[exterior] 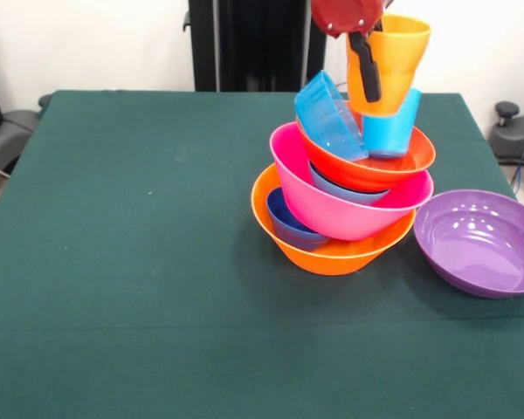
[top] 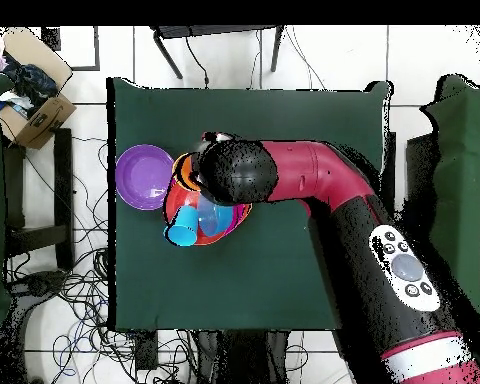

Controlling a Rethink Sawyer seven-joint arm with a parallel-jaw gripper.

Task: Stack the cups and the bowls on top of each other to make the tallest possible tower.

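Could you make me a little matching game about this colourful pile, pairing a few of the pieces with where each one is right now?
Things:
1. large orange bowl
2. purple bowl
3. orange cup
4. dark blue bowl

Places:
A. alone on the table, beside the tower
B. at the very top, held by the end effector
C. at the bottom, carrying everything else
D. nested directly in the bottom bowl

Pairs: 1-C, 2-A, 3-B, 4-D
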